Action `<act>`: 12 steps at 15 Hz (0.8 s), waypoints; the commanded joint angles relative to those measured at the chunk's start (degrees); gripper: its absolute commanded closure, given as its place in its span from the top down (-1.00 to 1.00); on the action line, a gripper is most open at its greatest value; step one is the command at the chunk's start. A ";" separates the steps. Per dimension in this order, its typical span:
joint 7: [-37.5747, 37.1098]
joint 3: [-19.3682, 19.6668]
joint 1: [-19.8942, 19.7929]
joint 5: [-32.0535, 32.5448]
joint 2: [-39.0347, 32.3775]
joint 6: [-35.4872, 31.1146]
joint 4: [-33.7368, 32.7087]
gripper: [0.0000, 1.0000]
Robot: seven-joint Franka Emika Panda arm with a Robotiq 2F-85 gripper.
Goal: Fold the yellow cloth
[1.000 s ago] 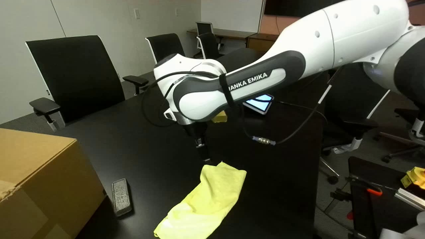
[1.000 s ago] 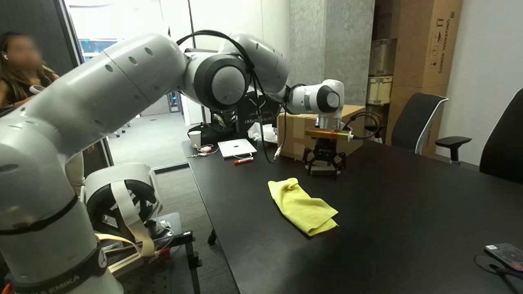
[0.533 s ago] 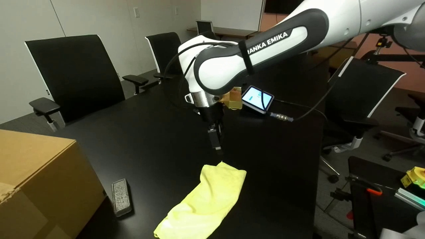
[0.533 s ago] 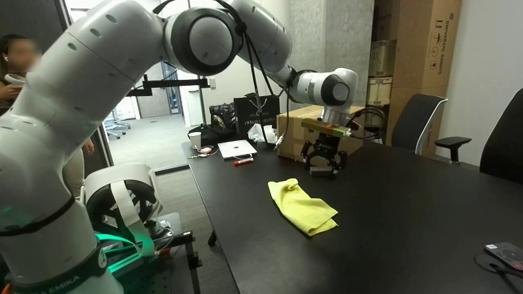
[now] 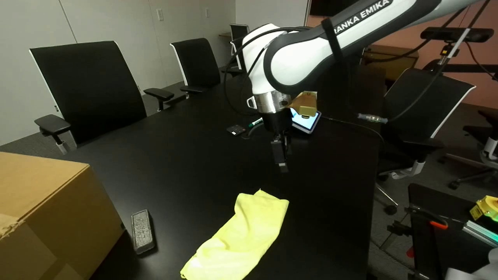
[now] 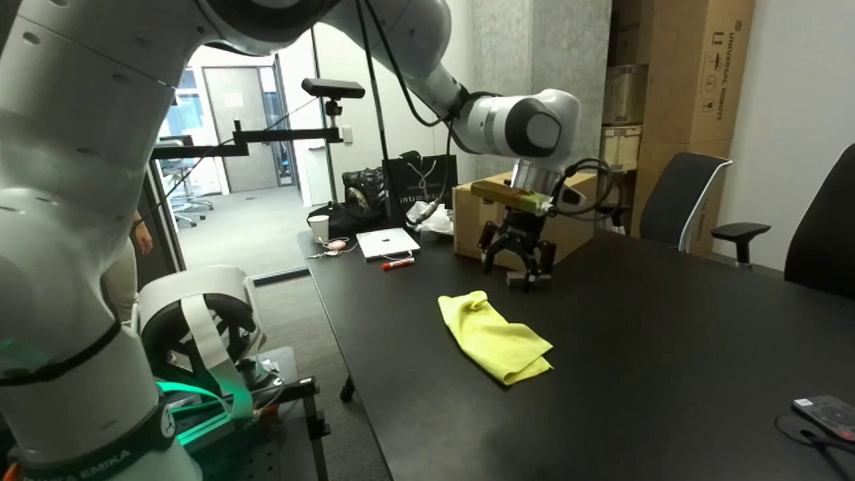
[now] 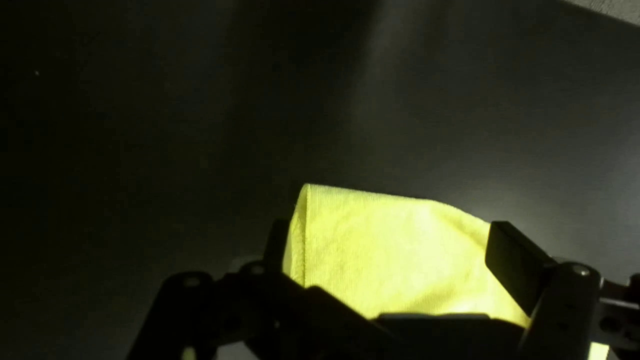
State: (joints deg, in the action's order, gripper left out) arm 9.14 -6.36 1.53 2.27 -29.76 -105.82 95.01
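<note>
Yellow cloth: near end cropped by btm edge in an exterior view; wrist view, lower part blocked by gripper. Gripper itself cropped at btm there, details lost in the dark; seen side-on in an exterior view, far side mostly hidden. Arm cropped at top in both exterior views. Box cropped by L edge, dark block has marks too small to read, tablet partly blocked by arm, all in an exterior view. Person mostly behind arm, handheld device + chair cropped R, also in an exterior view
</note>
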 commanded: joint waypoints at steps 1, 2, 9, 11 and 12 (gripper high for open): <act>0.36 0.28 -0.70 -3.20 11.17 -3.79 14.03 1.00; 1.04 0.21 -0.97 -4.05 13.68 -4.48 16.94 1.00; 2.05 0.91 -0.54 -8.56 31.94 -12.75 38.22 1.00; 2.03 1.33 -0.21 -9.19 37.74 -15.88 44.46 1.00; 1.98 1.57 -0.01 -9.59 40.88 -17.23 47.59 1.00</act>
State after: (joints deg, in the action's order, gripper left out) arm 9.82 -5.96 0.77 -5.15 -0.03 -117.58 131.39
